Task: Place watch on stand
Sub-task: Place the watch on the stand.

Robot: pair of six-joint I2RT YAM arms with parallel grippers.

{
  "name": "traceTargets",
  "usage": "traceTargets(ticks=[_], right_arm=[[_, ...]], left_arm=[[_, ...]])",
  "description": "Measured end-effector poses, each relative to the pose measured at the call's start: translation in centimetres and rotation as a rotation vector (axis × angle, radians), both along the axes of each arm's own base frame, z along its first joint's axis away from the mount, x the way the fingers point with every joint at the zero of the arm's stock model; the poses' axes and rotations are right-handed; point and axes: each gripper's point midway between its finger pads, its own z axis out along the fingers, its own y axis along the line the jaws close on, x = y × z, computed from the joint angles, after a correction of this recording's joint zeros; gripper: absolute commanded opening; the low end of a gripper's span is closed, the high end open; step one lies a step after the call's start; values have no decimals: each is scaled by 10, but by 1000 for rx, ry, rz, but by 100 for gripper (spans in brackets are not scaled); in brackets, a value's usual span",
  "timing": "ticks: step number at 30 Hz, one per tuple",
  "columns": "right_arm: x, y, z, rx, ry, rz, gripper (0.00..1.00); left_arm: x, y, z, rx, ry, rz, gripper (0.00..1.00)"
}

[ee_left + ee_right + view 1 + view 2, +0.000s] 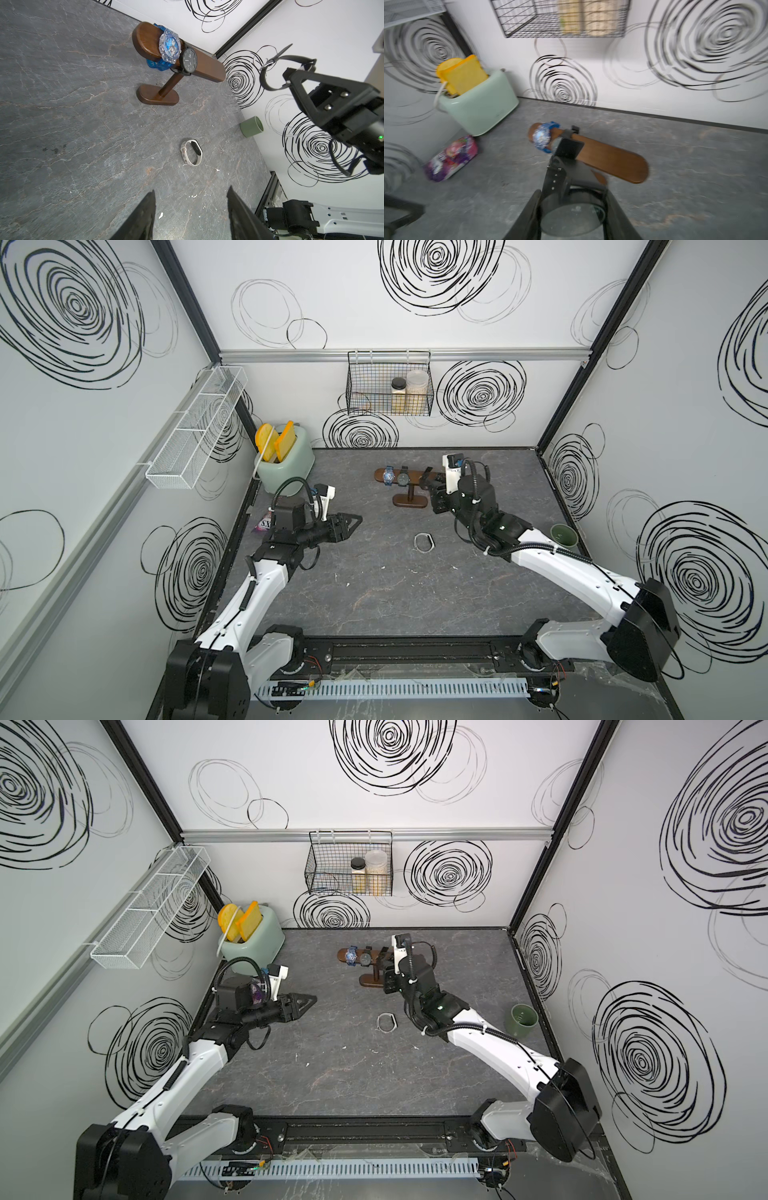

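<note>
the stand [207, 67] stood upright on the table [62, 104] with two watches already round its bar: a blue watch [169, 46] near one end and a black-faced watch [188, 60] just beside it, close to the post. the other half of the bar was bare. the right gripper [572, 207] was closed on a third, dark-strapped watch [556, 176], its face pinched between the jaws and its strap sticking out in front. it hung near the bar's bare end but, in the left wrist view, apart from it and not yet round it. the left gripper [191, 190] hovered over the table well away from the stand, jaws apart and empty. a white band [196, 147] lay flat on the table, untouched. by the look of it the task was past halfway: the held watch had to be slid onto the bare end, and the band probably after it.
</note>
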Motion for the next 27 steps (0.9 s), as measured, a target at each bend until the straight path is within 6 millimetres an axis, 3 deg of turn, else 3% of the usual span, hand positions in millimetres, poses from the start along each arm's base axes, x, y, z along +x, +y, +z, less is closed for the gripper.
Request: traceTargets(ticks=[3,7,11,17,20,24,27], right_arm=[[13,-41,-5,-68,17,-117,31],[31,-85,-26,-145,77,-221,31],[50,-113,-46,-205,137,-276,31],[67,-110,-60,-228,175,-238,31],[72,-105,-61,-230,179,-215,31],[81,-100,-64,-241,187,-197,31],[85,-97,-72,-251,202,-185,31]], left_arm=[[0,0,0,0,1,0,59],[0,0,0,1,1,1,59],[0,1,-1,2,2,2,59],[4,3,-2,15,1,20,60],[15,0,2,44,4,36,64],[51,-19,35,92,-45,34,65],[94,-32,74,93,-127,42,63]])
